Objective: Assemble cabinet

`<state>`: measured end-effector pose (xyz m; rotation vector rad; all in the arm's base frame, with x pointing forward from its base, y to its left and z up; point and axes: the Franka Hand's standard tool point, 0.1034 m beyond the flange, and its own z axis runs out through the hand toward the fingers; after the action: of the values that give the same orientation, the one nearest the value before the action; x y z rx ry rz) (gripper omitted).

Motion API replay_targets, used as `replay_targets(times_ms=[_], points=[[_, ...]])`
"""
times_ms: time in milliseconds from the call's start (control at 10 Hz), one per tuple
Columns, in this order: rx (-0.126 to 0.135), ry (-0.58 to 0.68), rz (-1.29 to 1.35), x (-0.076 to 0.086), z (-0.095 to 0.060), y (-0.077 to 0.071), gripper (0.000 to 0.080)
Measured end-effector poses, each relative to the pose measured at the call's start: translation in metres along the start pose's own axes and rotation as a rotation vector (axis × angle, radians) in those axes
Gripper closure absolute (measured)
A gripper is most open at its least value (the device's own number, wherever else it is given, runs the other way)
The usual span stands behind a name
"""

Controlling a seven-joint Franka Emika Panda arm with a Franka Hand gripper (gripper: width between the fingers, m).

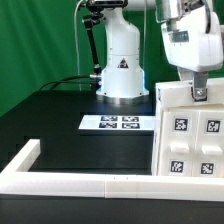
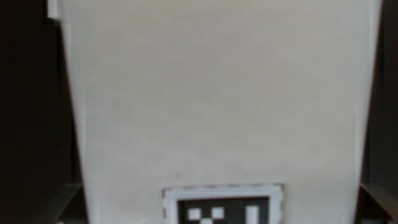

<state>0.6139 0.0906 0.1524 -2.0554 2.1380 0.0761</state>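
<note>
The white cabinet (image 1: 190,135) stands at the exterior view's right, with a 2x2 grid of black-and-white tags on the face turned toward the camera. My gripper (image 1: 198,93) comes down from above onto the cabinet's upper edge. In the wrist view the cabinet's white surface (image 2: 214,100) fills almost the whole picture, with one tag (image 2: 222,208) on it. My dark fingertips (image 2: 64,205) sit tight against both of its sides, so the jaws are shut on it. The cabinet's right part is cut off in the exterior view.
The marker board (image 1: 120,122) lies flat on the black table, left of the cabinet. The arm's white base (image 1: 122,70) stands behind it. A long white rail (image 1: 80,182) borders the table's front and left. A green curtain hangs behind.
</note>
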Motion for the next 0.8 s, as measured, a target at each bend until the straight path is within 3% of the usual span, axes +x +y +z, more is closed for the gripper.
replay_targets(times_ms=[200, 400, 800], points=[[0.002, -0.011, 0.097, -0.002, 0.001, 0.000, 0.0246], [0.007, -0.014, 0.046, -0.004, -0.002, -0.001, 0.0047], [0.045, -0.045, 0.024, -0.013, -0.026, -0.008, 0.0002]])
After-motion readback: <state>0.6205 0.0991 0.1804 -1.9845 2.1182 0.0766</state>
